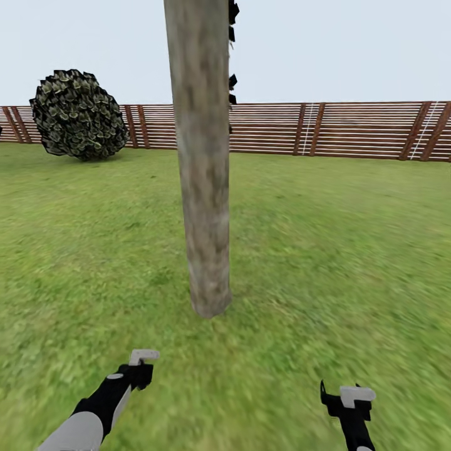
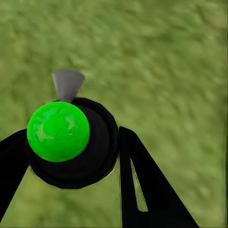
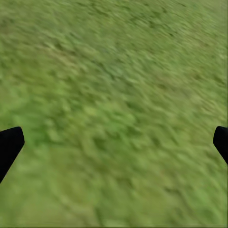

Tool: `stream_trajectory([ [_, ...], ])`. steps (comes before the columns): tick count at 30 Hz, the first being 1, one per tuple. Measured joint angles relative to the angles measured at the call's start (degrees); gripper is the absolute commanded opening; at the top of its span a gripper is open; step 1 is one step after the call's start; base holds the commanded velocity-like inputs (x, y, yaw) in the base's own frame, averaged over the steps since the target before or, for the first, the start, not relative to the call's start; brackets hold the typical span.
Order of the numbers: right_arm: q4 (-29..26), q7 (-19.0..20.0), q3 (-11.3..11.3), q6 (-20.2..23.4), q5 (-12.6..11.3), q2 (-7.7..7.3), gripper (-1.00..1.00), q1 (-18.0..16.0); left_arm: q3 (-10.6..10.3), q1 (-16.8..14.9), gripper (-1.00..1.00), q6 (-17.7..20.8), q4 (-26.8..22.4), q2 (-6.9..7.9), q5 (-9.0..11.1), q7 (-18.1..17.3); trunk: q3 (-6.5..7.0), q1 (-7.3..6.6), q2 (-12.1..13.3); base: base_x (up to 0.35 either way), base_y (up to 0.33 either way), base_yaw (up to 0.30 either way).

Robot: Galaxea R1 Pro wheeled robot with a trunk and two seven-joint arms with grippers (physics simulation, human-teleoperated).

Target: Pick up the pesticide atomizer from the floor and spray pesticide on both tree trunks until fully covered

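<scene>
One tree trunk (image 1: 203, 188), a thick pale grey-tan column, rises from the grass floor (image 1: 326, 263) straight ahead, and its base is a short way beyond both grippers. In the left wrist view my left gripper (image 2: 73, 137) is shut on the pesticide atomizer (image 2: 58, 131), a black body with a bright green round cap and a grey nozzle, above the grass. From the head view my left gripper (image 1: 141, 373) sits low left of the trunk. My right gripper (image 1: 344, 401) hangs low right, and its wrist view shows it open (image 3: 114, 142) with nothing between its fingers. The pesticide is in my left gripper.
A reddish-brown slatted fence (image 1: 326, 128) runs across the back of the lawn. A round dark shrub (image 1: 78, 116) stands at the far left by the fence. Dark foliage (image 1: 232, 25) shows just behind the trunk's upper right edge. Open grass lies on both sides of the trunk.
</scene>
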Motion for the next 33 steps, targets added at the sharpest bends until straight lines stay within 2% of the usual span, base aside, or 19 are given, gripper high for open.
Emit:
stream_trajectory([
  [7,0.0,-0.1,0.0,0.0,0.0,0.02,1.0,0.3,0.0,-0.4,-1.0,2.2,-0.2,0.02,0.2,0.0,0.0,0.01,0.0,0.23,-0.192,-0.186],
  [15,0.1,-0.2,0.0,0.0,0.0,0.02,1.0,0.3,0.1,-0.7,-1.0,2.9,-0.2,-0.07,0.2,0.1,0.0,0.04,0.0,0.006,-0.189,-0.241],
  [16,0.1,-0.1,0.0,0.0,0.0,0.03,1.0,0.4,-0.2,-3.8,-1.0,7.3,0.4,-1.56,0.4,-0.2,0.0,0.04,0.0,0.0,0.0,-0.001],
  [17,0.1,-0.1,0.0,0.0,0.0,0.02,1.0,0.4,-0.2,-5.1,-1.0,8.4,-0.3,-1.48,0.3,-0.2,0.01,0.03,0.0,0.0,0.0,0.0],
  [20,0.1,-0.1,0.0,0.0,0.0,0.03,1.0,0.4,-0.2,-5.9,-1.0,10.1,-1.4,-0.93,0.2,-0.3,0.0,0.03,0.0,-0.001,0.0,0.0],
  [21,0.2,-0.1,0.0,0.1,0.0,0.03,1.0,1.3,-3.7,-5.7,-1.0,10.5,-6.9,-3.31,0.5,-1.7,0.0,0.03,0.0,-0.003,0.001,0.0],
  [29,0.2,0.1,0.0,0.1,0.1,0.03,1.0,1.4,-3.9,-6.0,-1.0,10.5,-7.2,-3.47,0.4,-1.7,0.0,0.03,0.0,0.0,0.0,0.0],
  [33,0.2,0.0,0.0,0.1,0.1,0.03,1.0,1.5,-3.8,-6.4,-1.0,10.6,-7.2,-4.33,0.5,-2.4,0.0,0.03,0.0,0.0,0.0,0.0],
])
